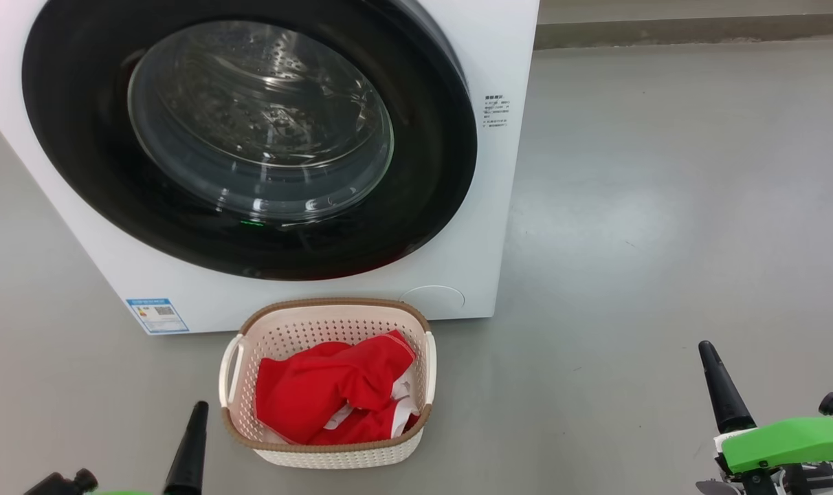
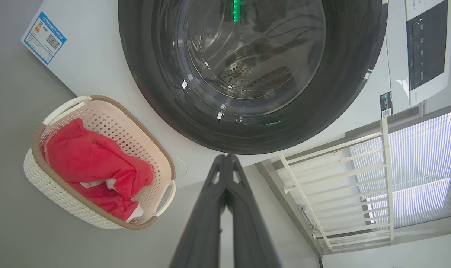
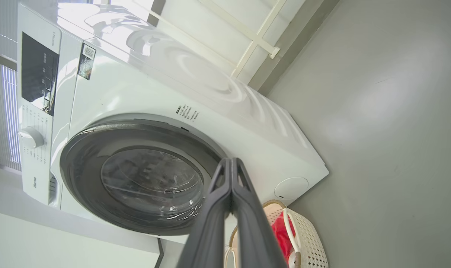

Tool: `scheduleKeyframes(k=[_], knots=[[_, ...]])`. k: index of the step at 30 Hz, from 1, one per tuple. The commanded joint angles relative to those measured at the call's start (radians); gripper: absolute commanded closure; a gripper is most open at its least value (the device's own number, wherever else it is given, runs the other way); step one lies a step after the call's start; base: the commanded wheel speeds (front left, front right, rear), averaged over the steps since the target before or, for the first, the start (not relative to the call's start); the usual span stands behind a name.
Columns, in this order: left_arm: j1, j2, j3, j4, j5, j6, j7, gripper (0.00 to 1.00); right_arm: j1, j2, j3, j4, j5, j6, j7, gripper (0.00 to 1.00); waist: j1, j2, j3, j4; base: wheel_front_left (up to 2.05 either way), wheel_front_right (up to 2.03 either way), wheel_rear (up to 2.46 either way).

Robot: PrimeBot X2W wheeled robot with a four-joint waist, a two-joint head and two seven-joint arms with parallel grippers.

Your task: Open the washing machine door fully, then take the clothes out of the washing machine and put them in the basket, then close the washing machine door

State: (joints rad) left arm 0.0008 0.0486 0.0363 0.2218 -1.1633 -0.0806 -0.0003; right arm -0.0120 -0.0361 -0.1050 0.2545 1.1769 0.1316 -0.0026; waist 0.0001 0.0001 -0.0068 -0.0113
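Note:
The white washing machine point(image 1: 499, 227) stands ahead with its round black-rimmed door point(image 1: 251, 137) lying flush against the front, the steel drum visible through the glass. In front of it on the floor sits the cream basket point(image 1: 334, 454), and the red clothes point(image 1: 334, 392) with white trim lie inside it. My left gripper point(image 1: 198, 411) is low at the basket's left, shut and holding nothing. My right gripper point(image 1: 706, 350) is far to the right over bare floor, also shut and holding nothing. The wrist views show the door point(image 2: 248, 74) point(image 3: 136, 178) and each gripper's point(image 2: 225, 158) point(image 3: 231, 162) fingers pressed together.
Grey floor point(image 1: 664, 206) spreads wide to the right of the machine. A blue label sticker point(image 1: 157, 315) marks the machine's lower left front. A control panel point(image 3: 37, 74) and a dial sit on its top band. A white railing point(image 2: 341, 175) and window blinds stand beyond the machine.

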Motion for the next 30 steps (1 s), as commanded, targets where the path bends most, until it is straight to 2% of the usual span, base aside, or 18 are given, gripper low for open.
scheduleKeyframes(k=[1, 30], knots=[[-0.049, 0.008, 0.031, -0.021, -0.029, -0.014, 0.006, 1.00, -0.055, -0.013, 0.010, -0.023, 0.027, 0.000, 0.008, 1.00, 0.0000, -0.0001, 0.000, 0.000, 0.00, 0.00, 0.00], [-0.100, 0.003, 0.069, 0.017, -0.355, -0.042, 0.091, 1.00, -0.091, -0.014, -0.006, -0.010, 0.344, -0.001, 0.093, 1.00, 0.0000, -0.0001, 0.006, 0.009, 0.00, 0.00, 0.00]])
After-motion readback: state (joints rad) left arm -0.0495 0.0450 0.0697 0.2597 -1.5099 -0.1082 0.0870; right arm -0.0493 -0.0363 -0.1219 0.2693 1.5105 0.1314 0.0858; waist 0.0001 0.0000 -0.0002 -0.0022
